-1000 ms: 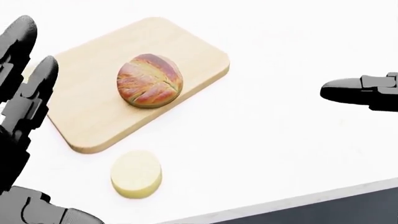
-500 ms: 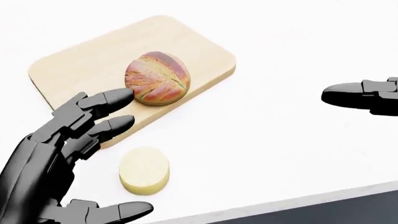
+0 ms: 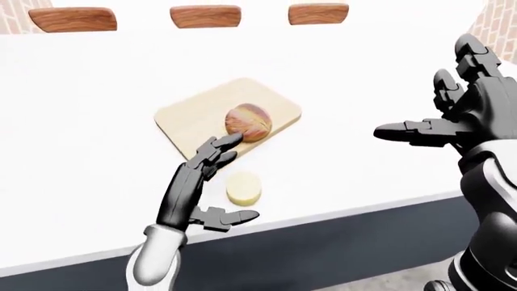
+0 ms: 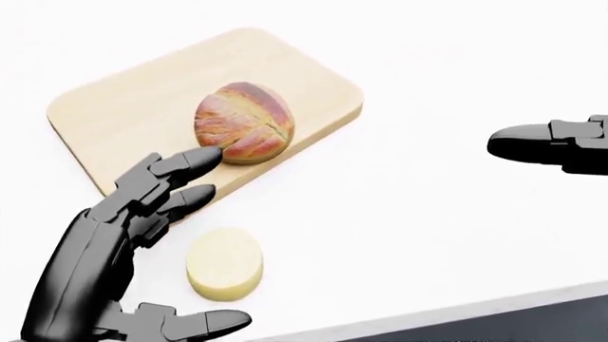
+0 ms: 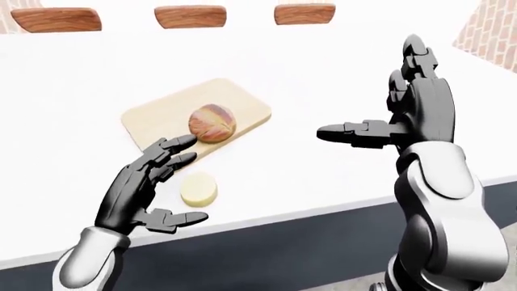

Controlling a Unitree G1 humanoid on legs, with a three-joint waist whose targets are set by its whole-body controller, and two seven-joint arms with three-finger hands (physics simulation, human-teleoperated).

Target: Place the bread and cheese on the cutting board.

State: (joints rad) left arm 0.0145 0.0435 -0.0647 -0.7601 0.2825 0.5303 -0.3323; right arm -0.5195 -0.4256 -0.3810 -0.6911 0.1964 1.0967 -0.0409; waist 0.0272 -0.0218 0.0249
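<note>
Compared with the head view half a second ago, the left robot hand (image 4: 142,249) has shifted slightly toward the view's lower right, so that its longest fingertip (image 4: 204,158) now reaches the lower edge of the bread (image 4: 244,122); whether it touches cannot be told. This robot hand is spread, its thumb splayed low beside the cheese (image 4: 225,263), and it grips nothing. The right robot hand (image 5: 416,109) hovers well apart at the view's right, also spread and empty, thumb pointing toward the board. The bread already rests near the middle of the cutting board (image 4: 123,107). The cheese lies on the white table (image 4: 428,235), just beside the board's near edge and between the left fingers and thumb. Three wooden pieces (image 3: 206,15) sit along the far edge of the table in the left-eye view. Judged from its form, the cheese is a small, light, firm disc with a smooth rim that may slip; a pinch across opposite sides of the rim, thumb against fingers, appears most secure. The bread part seems complete; the cheese remains to be moved.
</note>
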